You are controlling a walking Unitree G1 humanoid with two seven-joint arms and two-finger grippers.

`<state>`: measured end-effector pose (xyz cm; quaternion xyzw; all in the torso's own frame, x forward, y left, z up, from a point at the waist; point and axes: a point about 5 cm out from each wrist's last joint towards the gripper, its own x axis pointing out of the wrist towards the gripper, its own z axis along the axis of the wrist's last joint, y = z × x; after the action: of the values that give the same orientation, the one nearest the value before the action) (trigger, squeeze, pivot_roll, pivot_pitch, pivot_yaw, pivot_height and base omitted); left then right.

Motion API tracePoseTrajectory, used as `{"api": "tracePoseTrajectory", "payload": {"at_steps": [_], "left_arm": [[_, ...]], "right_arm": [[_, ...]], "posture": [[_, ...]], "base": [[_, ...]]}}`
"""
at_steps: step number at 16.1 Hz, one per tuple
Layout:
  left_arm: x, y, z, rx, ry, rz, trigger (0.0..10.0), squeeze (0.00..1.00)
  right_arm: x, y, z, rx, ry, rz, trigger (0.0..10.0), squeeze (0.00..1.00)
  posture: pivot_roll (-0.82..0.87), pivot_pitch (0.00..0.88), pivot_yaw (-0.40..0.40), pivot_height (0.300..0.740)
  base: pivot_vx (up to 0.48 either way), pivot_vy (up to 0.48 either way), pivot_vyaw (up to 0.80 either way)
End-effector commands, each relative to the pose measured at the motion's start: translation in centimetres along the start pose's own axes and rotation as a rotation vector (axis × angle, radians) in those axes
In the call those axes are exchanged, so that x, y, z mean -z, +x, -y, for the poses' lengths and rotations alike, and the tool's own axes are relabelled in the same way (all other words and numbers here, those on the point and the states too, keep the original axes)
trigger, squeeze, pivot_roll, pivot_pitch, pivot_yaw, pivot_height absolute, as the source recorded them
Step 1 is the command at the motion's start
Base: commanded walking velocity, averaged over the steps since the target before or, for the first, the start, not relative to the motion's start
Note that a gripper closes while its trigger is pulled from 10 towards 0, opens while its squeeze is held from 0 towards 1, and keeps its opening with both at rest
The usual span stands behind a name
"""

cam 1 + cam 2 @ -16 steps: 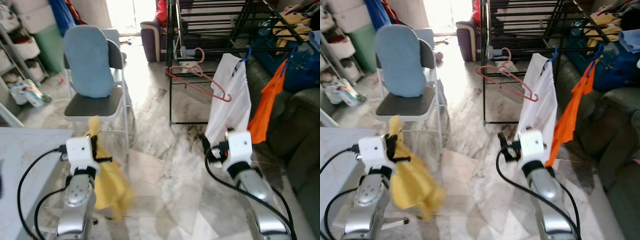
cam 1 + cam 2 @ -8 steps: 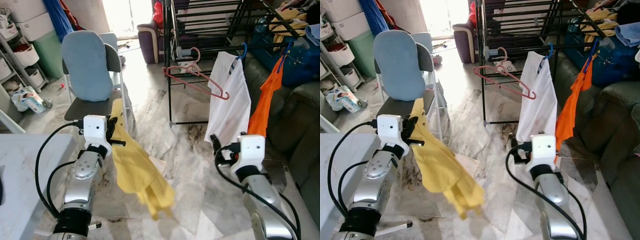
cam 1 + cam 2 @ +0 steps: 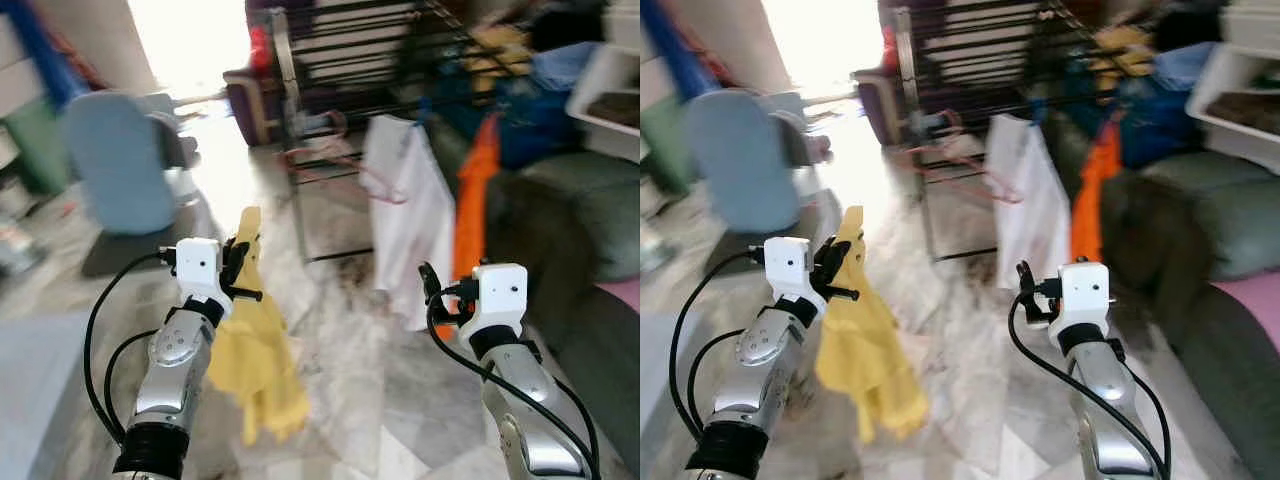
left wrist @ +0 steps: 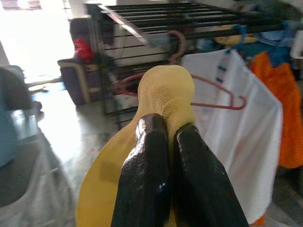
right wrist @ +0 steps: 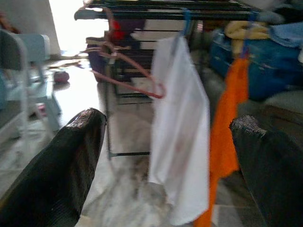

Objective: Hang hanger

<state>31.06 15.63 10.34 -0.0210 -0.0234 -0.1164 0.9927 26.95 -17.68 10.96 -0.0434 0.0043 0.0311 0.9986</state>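
A pink hanger (image 4: 211,102) hangs empty from the black drying rack (image 3: 340,30) ahead of me. Beside it on the rack hang a white shirt (image 3: 405,210) on a blue hanger and an orange garment (image 3: 475,190). My left gripper (image 3: 243,265) is raised at chest height, shut on the top of a yellow garment (image 3: 255,350) that dangles toward the floor. My right gripper (image 5: 165,142) is held up at the same height, open and empty, facing the white shirt. Both grippers are well short of the rack. The head views are blurred.
A folding chair with a blue cushion (image 3: 115,160) stands to the left. A dark green sofa (image 3: 570,230) runs along the right, with piled clothes behind it. A grey table edge (image 3: 40,380) is at lower left. Marble floor lies between me and the rack.
The whole picture has shifted left and blurred, so the camera has turned right. The yellow garment, swung out before, now hangs straighter down from the left gripper. The right gripper stays open.
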Motion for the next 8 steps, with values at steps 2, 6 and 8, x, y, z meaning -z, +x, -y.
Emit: {"api": "tracePoseTrajectory", "payload": {"at_steps": [2, 6, 8], "left_arm": [[-0.91, 0.35, -0.27, 0.008, 0.011, 0.040, 10.0, 0.00], [-0.94, 0.43, 0.02, 0.023, 0.009, 0.044, 10.0, 0.00], [-0.87, 0.36, 0.08, 0.026, 0.007, 0.044, 10.0, 0.00]], "right_arm": [[-0.21, 0.11, -0.26, -0.004, 0.003, 0.005, 10.0, 0.00], [-0.12, 0.00, -0.27, 0.001, 0.001, 0.004, 10.0, 0.00], [-0.06, -0.13, -0.42, -0.004, -0.006, 0.004, 10.0, 0.00]], "posture": [[-0.18, 0.000, 0.113, 0.740], [-0.18, 0.000, 0.116, 0.740], [-0.19, 0.000, 0.117, 0.740]], "base": [[0.398, 0.255, -0.80], [0.386, 0.278, -0.77], [0.364, 0.313, 0.00]]}}
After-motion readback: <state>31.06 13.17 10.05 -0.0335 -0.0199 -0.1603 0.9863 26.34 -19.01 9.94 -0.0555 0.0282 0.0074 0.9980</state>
